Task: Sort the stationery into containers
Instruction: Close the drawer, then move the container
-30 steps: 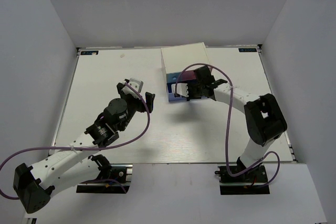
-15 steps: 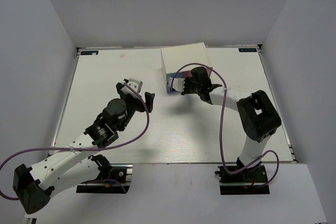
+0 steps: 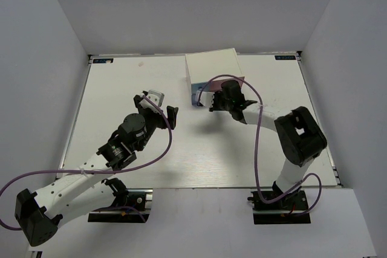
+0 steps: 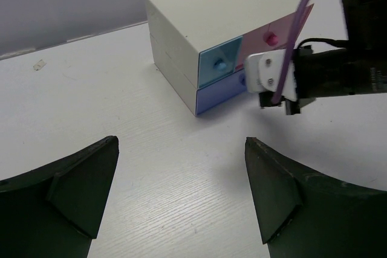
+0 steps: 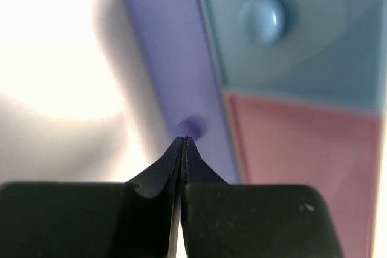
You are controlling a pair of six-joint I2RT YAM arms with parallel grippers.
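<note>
Only the right wrist view shows the right gripper (image 5: 183, 142) up close, tips pinched together at the knob (image 5: 191, 127) of the purple-blue drawer (image 5: 160, 52), lowest in the white box (image 4: 205, 10). The left gripper (image 4: 180, 149), left of the box, gapes empty.

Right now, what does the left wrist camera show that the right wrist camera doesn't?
Left wrist only: the top of the small white desktop box, the left gripper standing wide open, and the right arm before the drawers. Right wrist only: a close view of the right gripper, shut, tips at the small round knob of the periwinkle-blue drawer front. Both: that front, the light blue drawer front with its knob, and the pink drawer front.
</note>
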